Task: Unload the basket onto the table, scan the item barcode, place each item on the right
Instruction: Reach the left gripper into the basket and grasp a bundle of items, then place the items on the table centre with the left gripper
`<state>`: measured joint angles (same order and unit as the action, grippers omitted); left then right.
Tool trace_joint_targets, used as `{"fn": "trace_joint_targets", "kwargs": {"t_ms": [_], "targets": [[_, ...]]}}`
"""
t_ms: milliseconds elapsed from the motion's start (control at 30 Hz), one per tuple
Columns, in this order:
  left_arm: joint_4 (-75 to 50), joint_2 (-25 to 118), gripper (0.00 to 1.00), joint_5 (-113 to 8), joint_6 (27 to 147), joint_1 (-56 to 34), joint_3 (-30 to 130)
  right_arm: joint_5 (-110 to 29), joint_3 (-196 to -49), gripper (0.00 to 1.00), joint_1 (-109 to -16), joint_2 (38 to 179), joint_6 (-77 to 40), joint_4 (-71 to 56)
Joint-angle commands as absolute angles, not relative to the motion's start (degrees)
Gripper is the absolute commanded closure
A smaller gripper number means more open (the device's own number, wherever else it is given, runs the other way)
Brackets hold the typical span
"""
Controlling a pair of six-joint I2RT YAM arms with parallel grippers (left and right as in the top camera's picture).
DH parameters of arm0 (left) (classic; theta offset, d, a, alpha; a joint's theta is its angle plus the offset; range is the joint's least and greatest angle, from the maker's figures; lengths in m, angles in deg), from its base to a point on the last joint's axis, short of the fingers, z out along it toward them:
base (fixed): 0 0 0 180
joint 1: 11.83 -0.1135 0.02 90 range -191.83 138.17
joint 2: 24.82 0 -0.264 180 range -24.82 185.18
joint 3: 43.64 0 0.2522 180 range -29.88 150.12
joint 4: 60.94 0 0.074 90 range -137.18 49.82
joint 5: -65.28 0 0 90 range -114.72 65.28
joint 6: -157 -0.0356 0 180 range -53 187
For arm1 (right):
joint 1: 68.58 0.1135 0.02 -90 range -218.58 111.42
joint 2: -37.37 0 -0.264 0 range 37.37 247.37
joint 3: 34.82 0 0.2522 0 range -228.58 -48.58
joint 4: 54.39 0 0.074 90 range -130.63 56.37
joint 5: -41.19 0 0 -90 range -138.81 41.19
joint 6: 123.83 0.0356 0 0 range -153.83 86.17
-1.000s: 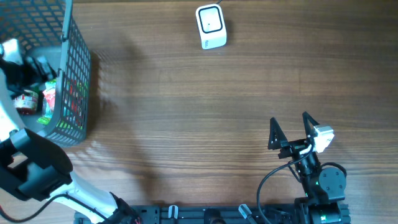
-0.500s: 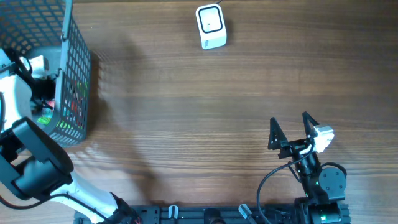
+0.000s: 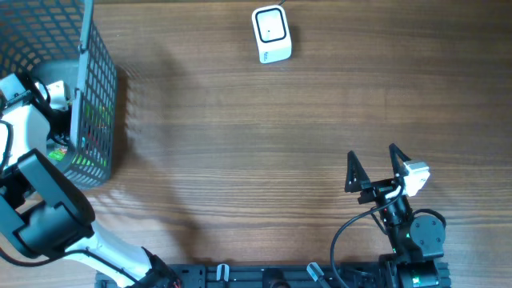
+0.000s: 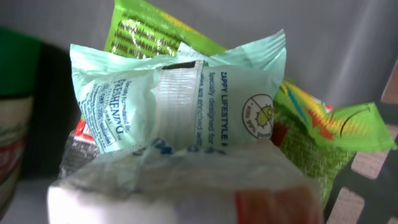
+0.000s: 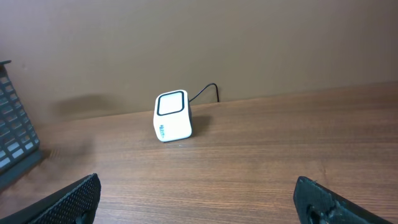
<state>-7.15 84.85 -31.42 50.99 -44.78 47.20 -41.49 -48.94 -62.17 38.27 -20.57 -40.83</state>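
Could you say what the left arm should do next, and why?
Probably close on the mint-green packet and lift it out: the left arm is down in the basket, the packet fills its camera, and the scanner stands far off.

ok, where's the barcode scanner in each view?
Overhead: scanner at the top edge, just right of centre.
Right wrist: left of centre, mid-height.
Left wrist: not in it; only packets and a jar show.
Shared landmark: wire basket, far left in overhead, left edge in right wrist; the left wrist looks into it.
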Motion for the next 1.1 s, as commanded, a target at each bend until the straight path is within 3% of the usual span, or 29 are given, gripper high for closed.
{"fn": "trace_joint_targets", "kwargs": {"t_ms": [0, 167, 300, 400, 467, 600, 700, 933, 1033, 1067], "targets": [[-6.21, 77.48, 0.69, -28.22, 50.73, -44.72, 54.76, -41.23, -48.88, 0.0, -62.45, 37.95, -20.18, -41.12], [-7.56, 64.46, 0.69, -28.29, 51.19, -44.72, 64.55, -41.23, -48.88, 0.0, -62.45, 37.97, -20.15, -41.12], [-8.35, 52.08, 0.69, -34.04, 58.84, -42.46, 65.12, -41.23, -48.88, 0.0, -62.45, 37.97, -20.18, -41.12], [-2.21, 46.49, 0.71, -41.21, 63.69, -35.36, 65.1, -41.23, -48.88, 0.0, -62.45, 37.97, -20.13, -41.12], [4.46, 45.94, 0.73, -41.82, 64.52, -25.07, 64.99, -41.23, -48.88, 0.0, -62.45, 37.97, -20.15, -41.12], [10.6, 51.36, 0.75, -39.35, 65.51, -7.47, 63.22, -41.23, -48.88, 0.0, -62.45, 37.97, -20.13, -41.12], [10.69, 60.67, 0.75, -31.92, 73.94, 4.37, 57.25, -41.23, -48.88, 0.0, -62.45, 37.97, -20.13, -41.12], [2.75, 84.61, 0.75, -26.39, 83.95, 16.33, 49.27, -41.23, -48.88, 0.0, -62.45, 37.97, -20.15, -41.12], [0.81, 89.77, 0.55, -26.78, 87.45, 18.28, 49.19, -41.23, -48.88, 0.0, -62.45, 37.97, -20.13, -41.14], [1.05, 89.96, 0.38, -26.8, 87.45, 18.49, 49.19, -41.23, -48.88, 0.0, -62.45, 37.97, -20.13, -41.14]]}}
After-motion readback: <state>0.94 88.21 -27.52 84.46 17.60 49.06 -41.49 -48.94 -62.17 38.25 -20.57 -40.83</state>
